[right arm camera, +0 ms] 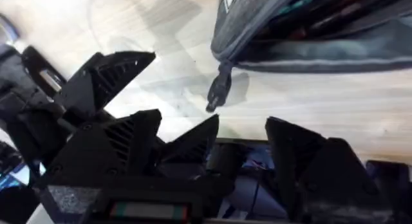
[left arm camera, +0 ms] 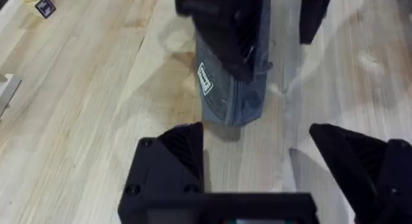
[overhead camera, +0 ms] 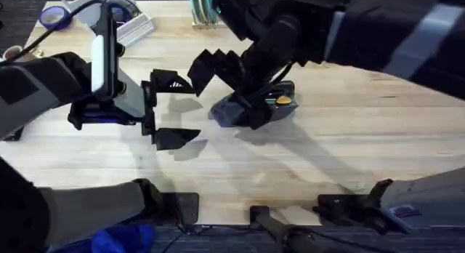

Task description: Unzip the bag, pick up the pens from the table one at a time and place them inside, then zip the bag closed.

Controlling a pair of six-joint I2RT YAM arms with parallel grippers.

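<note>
The grey-blue bag point(overhead camera: 243, 111) lies at the middle of the table point(overhead camera: 327, 151), its zipper open. Several pens point(overhead camera: 280, 100) show inside it, with orange and green ends; in the right wrist view the pens point(right arm camera: 322, 11) lie in the bag's point(right arm camera: 270, 31) open mouth. The zipper pull point(right arm camera: 217, 92) hangs loose off the bag's end. My right gripper point(overhead camera: 218, 70) hovers open over the bag's left end, the pull just beyond its fingertips point(right arm camera: 193, 137). My left gripper point(overhead camera: 173, 110) stands open a little left of the bag point(left arm camera: 232, 98), with nothing between its fingers point(left arm camera: 174, 156).
A white tray point(overhead camera: 127, 24) and a blue ring point(overhead camera: 54, 17) sit at the far left of the table. A teal round object point(overhead camera: 205, 7) stands at the far edge. Bare wood lies in front of and to the right of the bag.
</note>
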